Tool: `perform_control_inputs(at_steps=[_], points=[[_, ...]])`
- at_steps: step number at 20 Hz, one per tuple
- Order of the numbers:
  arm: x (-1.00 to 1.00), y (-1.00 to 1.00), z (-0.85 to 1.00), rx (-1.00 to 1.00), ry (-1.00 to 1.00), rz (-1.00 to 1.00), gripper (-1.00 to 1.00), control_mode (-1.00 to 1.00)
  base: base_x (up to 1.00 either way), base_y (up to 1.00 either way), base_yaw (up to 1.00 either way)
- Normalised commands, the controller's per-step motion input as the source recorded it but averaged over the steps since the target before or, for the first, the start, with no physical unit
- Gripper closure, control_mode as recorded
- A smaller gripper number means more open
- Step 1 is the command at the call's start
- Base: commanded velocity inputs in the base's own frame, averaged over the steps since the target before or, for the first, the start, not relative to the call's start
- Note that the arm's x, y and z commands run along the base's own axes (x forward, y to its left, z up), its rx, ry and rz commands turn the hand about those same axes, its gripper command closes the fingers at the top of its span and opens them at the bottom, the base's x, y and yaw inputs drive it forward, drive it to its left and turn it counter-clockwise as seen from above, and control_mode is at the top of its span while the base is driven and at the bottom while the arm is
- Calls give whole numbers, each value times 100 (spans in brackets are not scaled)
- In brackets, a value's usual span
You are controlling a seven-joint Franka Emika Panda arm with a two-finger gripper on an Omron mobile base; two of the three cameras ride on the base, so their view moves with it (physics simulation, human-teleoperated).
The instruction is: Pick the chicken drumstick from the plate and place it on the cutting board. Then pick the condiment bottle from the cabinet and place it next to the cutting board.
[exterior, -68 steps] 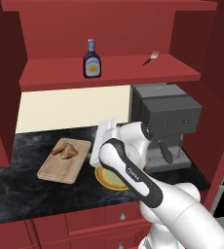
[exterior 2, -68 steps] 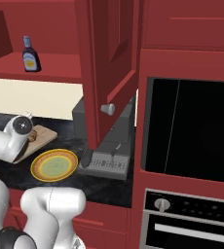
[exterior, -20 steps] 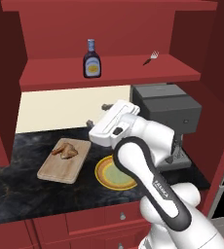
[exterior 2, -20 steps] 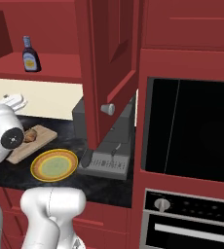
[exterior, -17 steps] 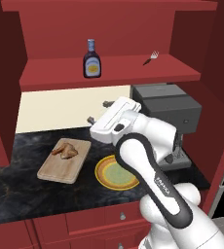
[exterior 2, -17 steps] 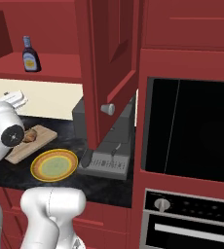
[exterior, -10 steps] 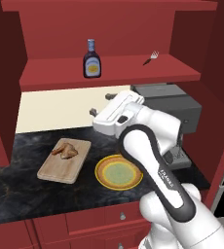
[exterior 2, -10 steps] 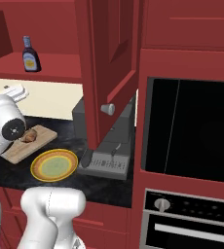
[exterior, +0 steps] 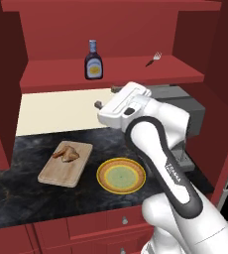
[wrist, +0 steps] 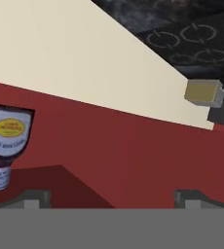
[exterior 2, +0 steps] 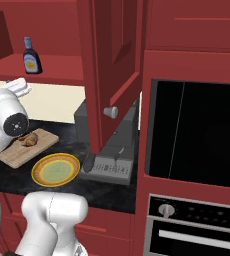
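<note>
**Drumstick on board, tool heading for the bottle**

Drumstick (exterior: pixel 66 153) lies on the cutting board (exterior: pixel 61 171), toward its far end; plate (exterior: pixel 121 175) sits bare just beside the board on the bench (exterior: pixel 17 193). So I'd call the first half done.

Tool (exterior: pixel 106 97) is raised between bench and shelf, jaws spread fully wide, nothing in them. It points toward the cabinet (exterior: pixel 111 25), which fits an approach to the second pick rather than anything on the bench.

Bottle (exterior: pixel 93 60) stands upright on the cabinet shelf (exterior: pixel 136 69), near the front edge, well apart from the fork (exterior: pixel 154 58) further right. In the hand view the bottle (wrist: pixel 6 141) sits off to one side, rolled over, so the tool isn't lined up with it. My read: it needs to rise and centre on the bottle body before closing.
</note>
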Motion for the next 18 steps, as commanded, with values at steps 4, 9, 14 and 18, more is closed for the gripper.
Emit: perform_control_inputs(at_steps=[4, 9, 14, 18], points=[[23, -13, 21, 0, 2, -2, -100, -100, 0, 0, 0], [37, -12, 20, 0, 3, -4, -100, -100, 0, 0, 0], [29, -7, 27, 3, 1, -4, -100, -100, 0, 0, 0], [23, -3, 27, 5, 0, -3, -100, -100, 0, 0, 0]])
